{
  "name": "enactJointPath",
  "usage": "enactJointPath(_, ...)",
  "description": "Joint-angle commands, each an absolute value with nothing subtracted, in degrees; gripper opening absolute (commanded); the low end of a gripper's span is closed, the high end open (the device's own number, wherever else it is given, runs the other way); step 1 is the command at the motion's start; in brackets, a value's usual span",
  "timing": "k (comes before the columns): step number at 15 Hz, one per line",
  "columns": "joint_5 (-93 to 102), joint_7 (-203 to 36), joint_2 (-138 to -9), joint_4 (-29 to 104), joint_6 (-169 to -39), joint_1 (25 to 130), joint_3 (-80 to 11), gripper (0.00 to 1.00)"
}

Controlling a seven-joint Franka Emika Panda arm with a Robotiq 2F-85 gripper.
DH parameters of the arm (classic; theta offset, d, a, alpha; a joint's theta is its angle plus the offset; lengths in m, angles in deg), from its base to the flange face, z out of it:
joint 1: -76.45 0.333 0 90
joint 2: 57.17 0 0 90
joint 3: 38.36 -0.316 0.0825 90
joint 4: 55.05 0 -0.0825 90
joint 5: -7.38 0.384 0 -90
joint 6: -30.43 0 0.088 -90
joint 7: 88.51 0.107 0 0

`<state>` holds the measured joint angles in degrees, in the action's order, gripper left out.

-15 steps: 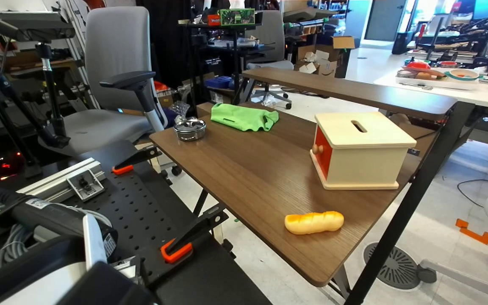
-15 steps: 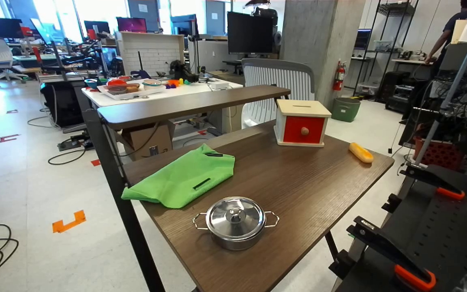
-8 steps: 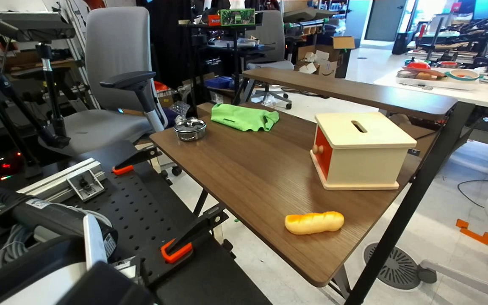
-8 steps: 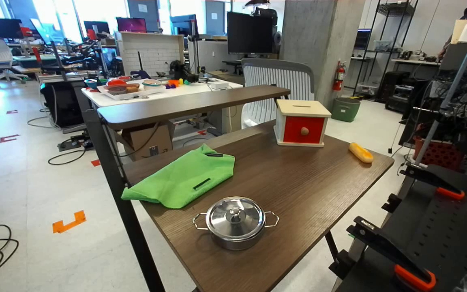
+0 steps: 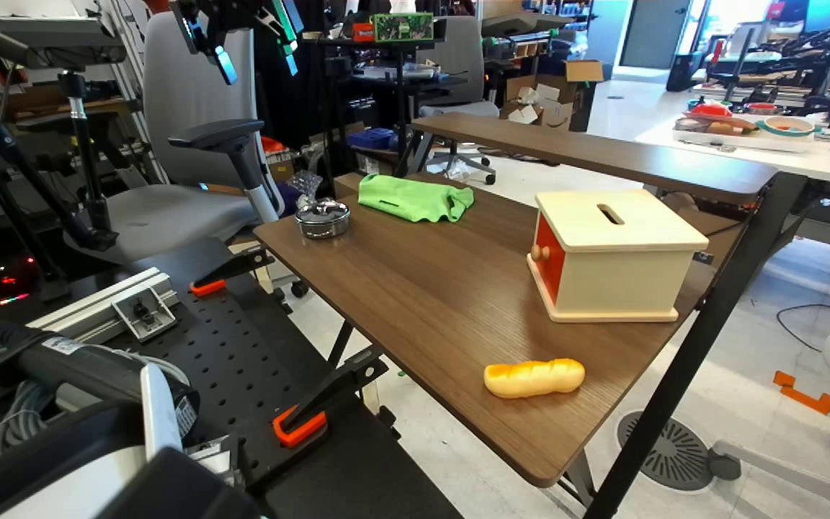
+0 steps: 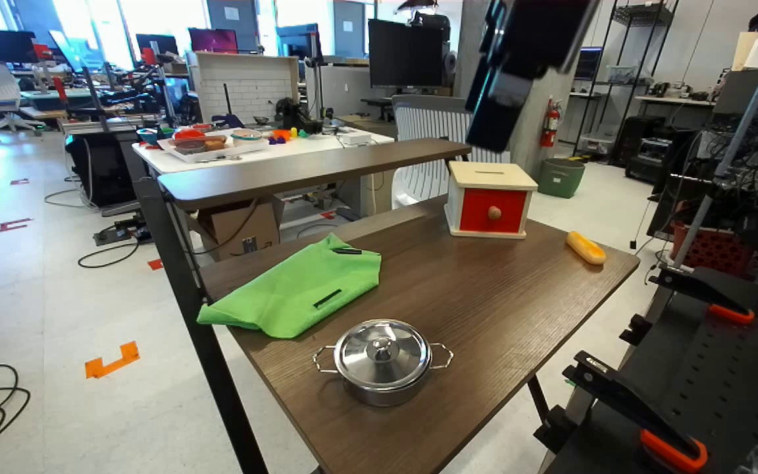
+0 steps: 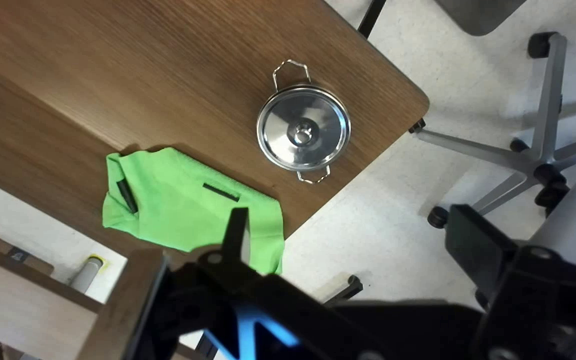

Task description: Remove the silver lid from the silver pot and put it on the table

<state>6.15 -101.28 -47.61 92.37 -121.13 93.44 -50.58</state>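
Two fingers (image 7: 475, 247) spread on your gripper (image 7: 350, 225); lower centre in an exterior view, the silver lid (image 6: 382, 355) covers the pot (image 6: 385, 397).

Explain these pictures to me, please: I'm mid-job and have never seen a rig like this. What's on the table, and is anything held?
The machine is a one-armed robot; the dark two-fingered part is its gripper. Two pictures come from cameras standing outside the robot; the remaining one looks down from its wrist, with the gripper across the lower part.

On the dark brown table stands the silver pot, with the silver lid on top; near it lies the green cloth. Both exterior views also show, towards the table's other end, the red-fronted wooden box and a yellow bread-shaped piece.

The gripper is open, apart from everything on the table, and holds nothing.
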Motion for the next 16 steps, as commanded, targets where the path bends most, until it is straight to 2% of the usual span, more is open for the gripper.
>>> enactJointPath(1,2.08,-96.91,-50.63,93.24,-124.59,92.51,-52.42,1.0)
enactJointPath(6,-5.89,-89.62,-54.92,93.49,-127.63,91.25,-52.77,1.0)
enactJointPath(16,-8.65,-87.96,-70.62,90.26,-140.09,92.09,-49.1,1.0)
